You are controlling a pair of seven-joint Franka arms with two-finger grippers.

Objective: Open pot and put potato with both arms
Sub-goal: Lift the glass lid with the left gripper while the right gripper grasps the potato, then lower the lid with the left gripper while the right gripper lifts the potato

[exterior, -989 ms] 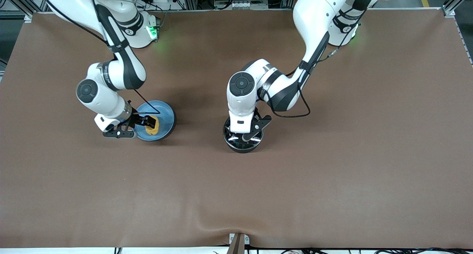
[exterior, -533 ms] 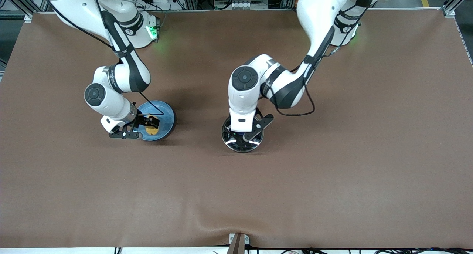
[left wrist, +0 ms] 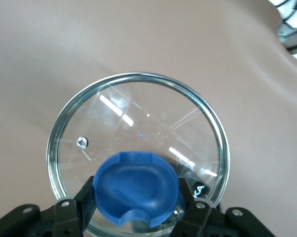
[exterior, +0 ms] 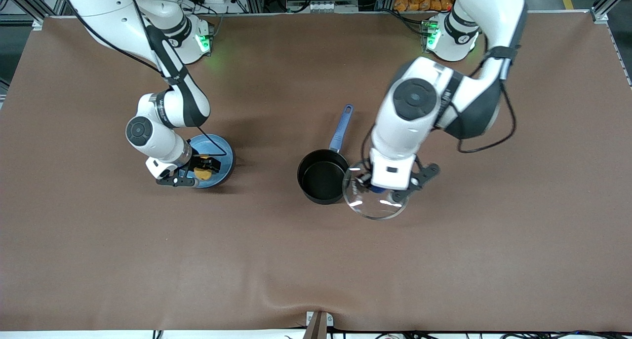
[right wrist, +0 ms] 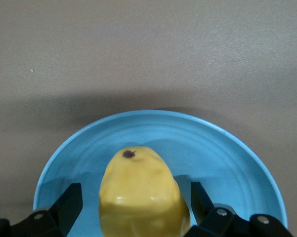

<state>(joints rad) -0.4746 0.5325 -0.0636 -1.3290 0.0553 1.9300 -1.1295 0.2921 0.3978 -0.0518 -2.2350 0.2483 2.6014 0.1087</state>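
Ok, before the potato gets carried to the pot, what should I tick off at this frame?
1. Pot open: ok, the pan is uncovered and looks empty inside.
2. Lid held: ok, the left hand is shut on its blue knob, up over the table beside the pot.
3. Lid clear of the pot mouth: not ok, in the front view its edge overlaps the pot's rim.
4. Potato gripped: not yet, the right hand's open fingers stand clear of its sides.
5. Potato lifted: not yet, it still sits in the blue plate.
6. Handle out of the path: ok, it points toward the robots' bases.
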